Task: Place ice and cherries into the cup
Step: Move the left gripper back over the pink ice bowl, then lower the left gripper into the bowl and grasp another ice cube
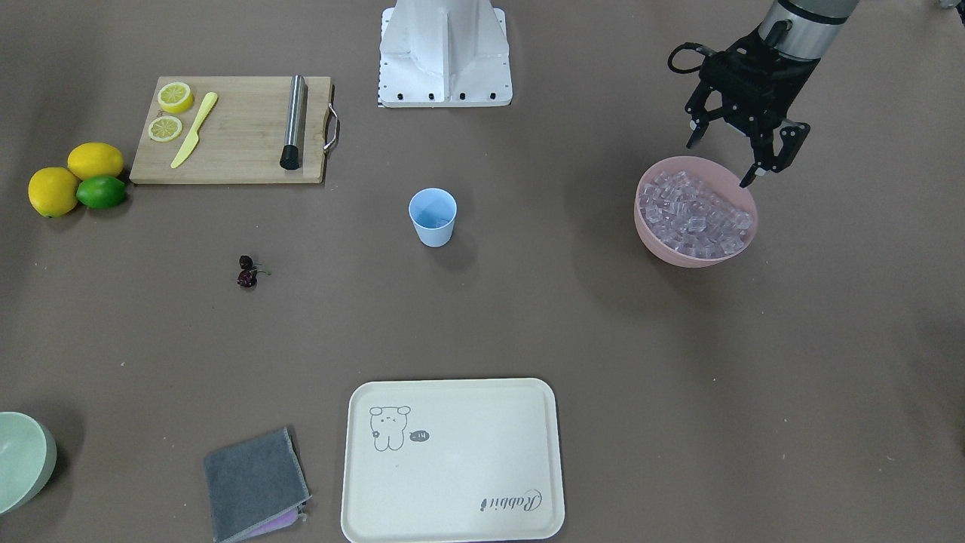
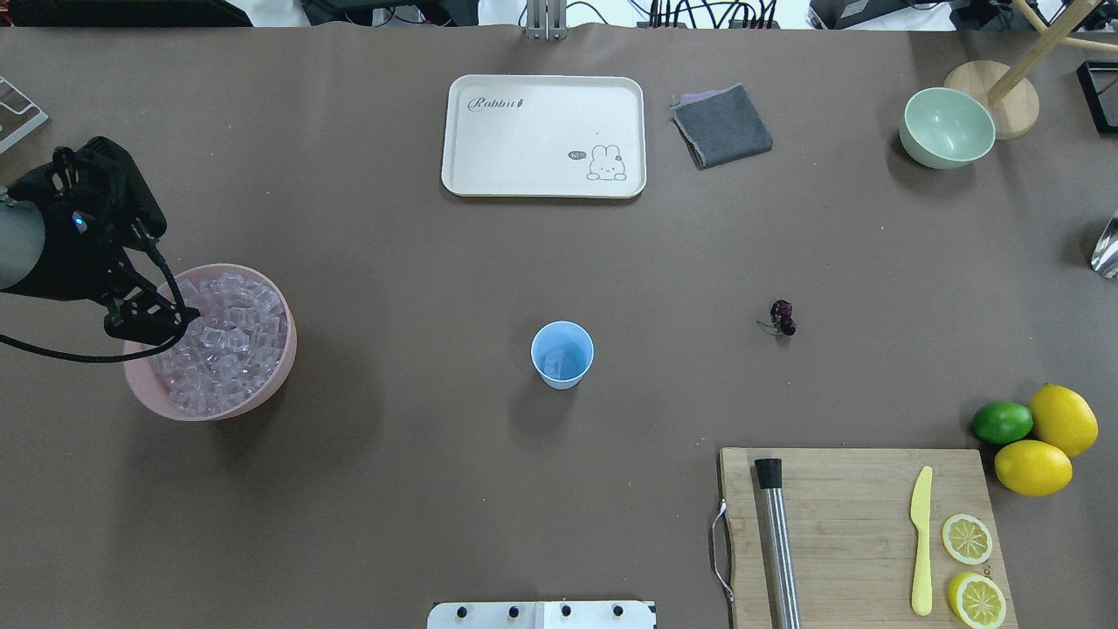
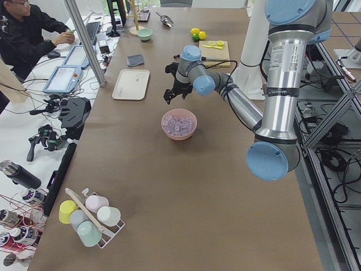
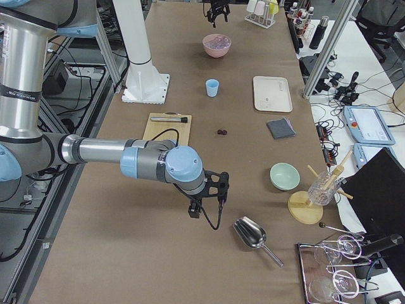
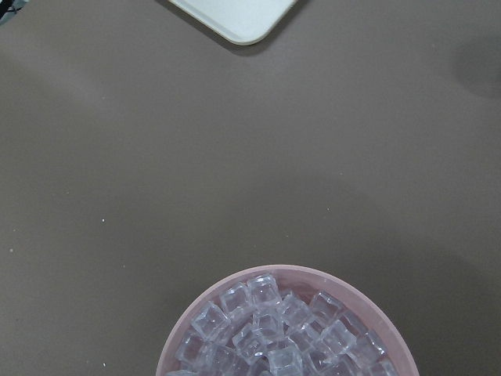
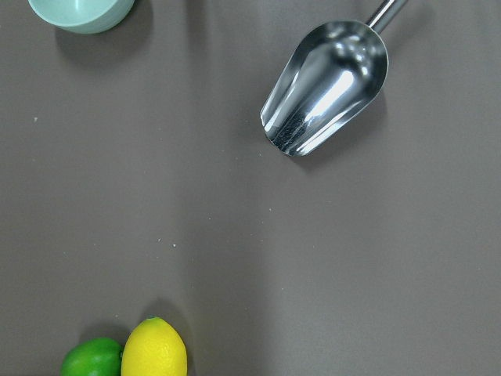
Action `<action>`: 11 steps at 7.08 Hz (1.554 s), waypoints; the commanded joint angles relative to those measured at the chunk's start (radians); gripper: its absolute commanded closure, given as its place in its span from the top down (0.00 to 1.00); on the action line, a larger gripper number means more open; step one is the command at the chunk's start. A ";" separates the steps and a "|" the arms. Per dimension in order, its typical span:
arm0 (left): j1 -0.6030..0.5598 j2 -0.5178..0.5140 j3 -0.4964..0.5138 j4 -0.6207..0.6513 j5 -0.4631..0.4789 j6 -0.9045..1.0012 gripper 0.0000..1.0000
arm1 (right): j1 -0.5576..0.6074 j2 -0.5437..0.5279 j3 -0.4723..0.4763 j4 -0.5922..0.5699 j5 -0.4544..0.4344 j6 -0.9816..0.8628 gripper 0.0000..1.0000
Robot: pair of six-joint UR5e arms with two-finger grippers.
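The light-blue cup (image 1: 433, 217) stands upright mid-table, also visible from overhead (image 2: 562, 354); something clear glints at its bottom. Ice (image 1: 693, 211) fills a pink bowl (image 1: 678, 256); the left wrist view looks down on these cubes (image 5: 266, 337). My left gripper (image 1: 724, 154) hangs open just above the bowl's robot-side rim, with nothing between its fingers. The cherries (image 1: 246, 271) lie on the bare table, apart from both grippers. My right gripper (image 4: 205, 202) shows only in the exterior right view, low over the table near a metal scoop; it is open.
A wooden cutting board (image 1: 234, 132) carries lemon slices, a yellow knife and a steel rod. Two lemons and a lime (image 1: 102, 192) sit beside it. A cream tray (image 1: 452, 460), grey cloth (image 1: 252, 483), pale green bowl (image 2: 948, 127) and metal scoop (image 6: 329, 86) are around.
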 commanded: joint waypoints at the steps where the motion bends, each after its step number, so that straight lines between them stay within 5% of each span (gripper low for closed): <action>1: -0.006 0.114 0.112 -0.226 -0.014 0.050 0.97 | 0.000 0.001 -0.002 0.000 0.004 0.003 1.00; 2: -0.022 0.154 0.175 -0.336 -0.080 0.055 0.97 | 0.000 0.001 -0.001 0.000 0.004 0.003 1.00; 3: -0.047 0.152 0.200 -0.356 -0.141 0.085 0.85 | 0.000 0.004 -0.001 0.000 0.004 0.002 1.00; 7: -0.100 0.119 0.237 -0.349 -0.136 0.244 0.74 | -0.001 0.005 -0.004 0.000 0.001 0.002 1.00; 11: -0.098 0.039 0.324 -0.352 -0.132 0.286 0.74 | -0.001 0.004 -0.005 0.000 0.003 0.002 1.00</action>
